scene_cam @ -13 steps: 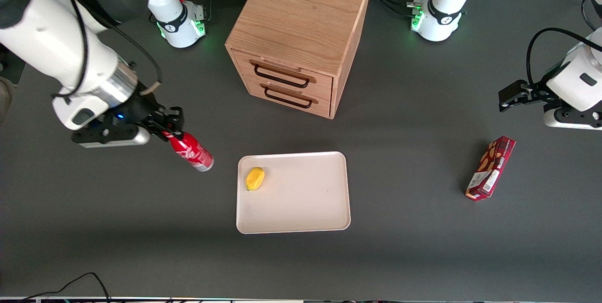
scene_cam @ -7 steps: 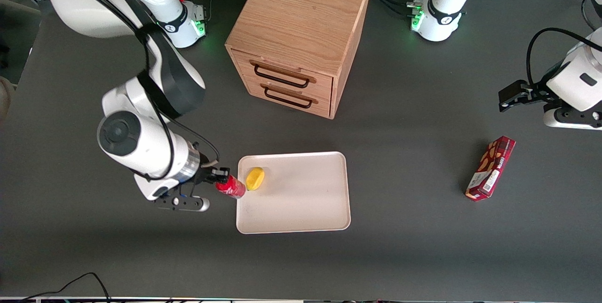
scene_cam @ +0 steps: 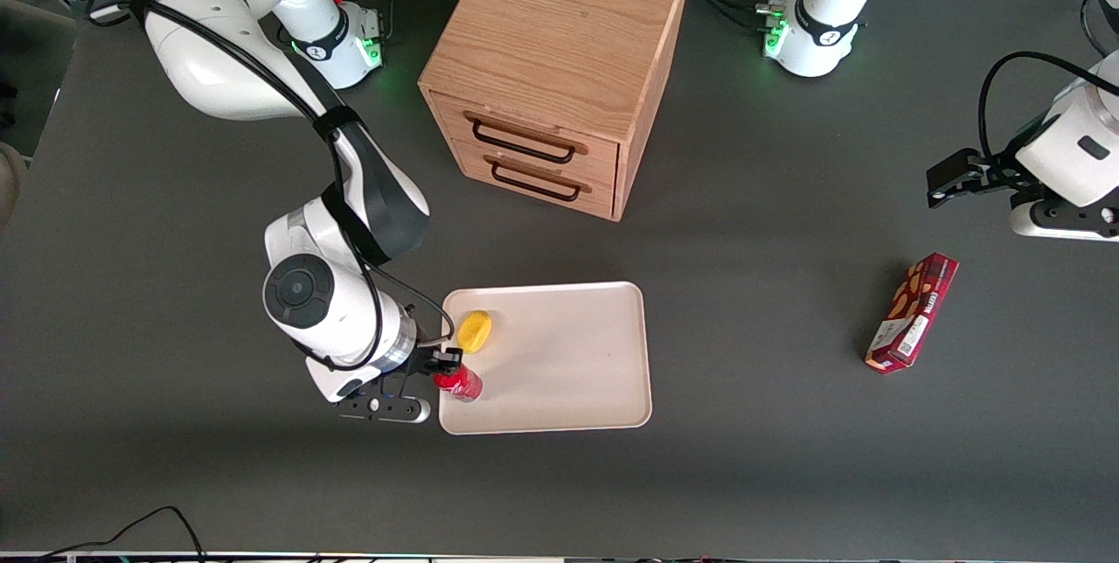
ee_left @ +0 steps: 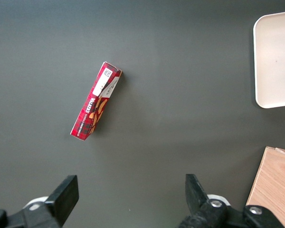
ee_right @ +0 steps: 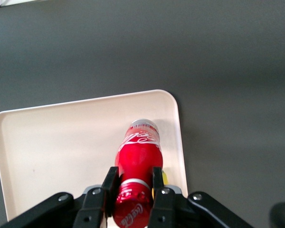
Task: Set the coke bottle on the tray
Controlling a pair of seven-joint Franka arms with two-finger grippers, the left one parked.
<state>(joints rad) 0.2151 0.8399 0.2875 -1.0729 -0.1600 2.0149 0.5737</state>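
Observation:
The coke bottle (scene_cam: 459, 383) (ee_right: 137, 159) is a small glossy red bottle with white lettering. My right gripper (scene_cam: 446, 368) (ee_right: 132, 181) is shut on it, one black finger on each side. The bottle hangs over the cream tray (scene_cam: 568, 371) (ee_right: 61, 142), at the tray's corner nearest the working arm and the front camera. A yellow fruit (scene_cam: 474, 331) lies on the tray, a little farther from the front camera than the bottle. Whether the bottle's base touches the tray cannot be told.
A wooden cabinet (scene_cam: 559, 65) with two drawers stands farther from the front camera than the tray. A dark red snack box (scene_cam: 911, 311) (ee_left: 95, 106) lies on the table toward the parked arm's end. A black cable (scene_cam: 131, 528) runs along the table's near edge.
The right arm has swung the coke bottle from above bare table toward the front camera and over the tray's corner. The grip on the bottle has held throughout.

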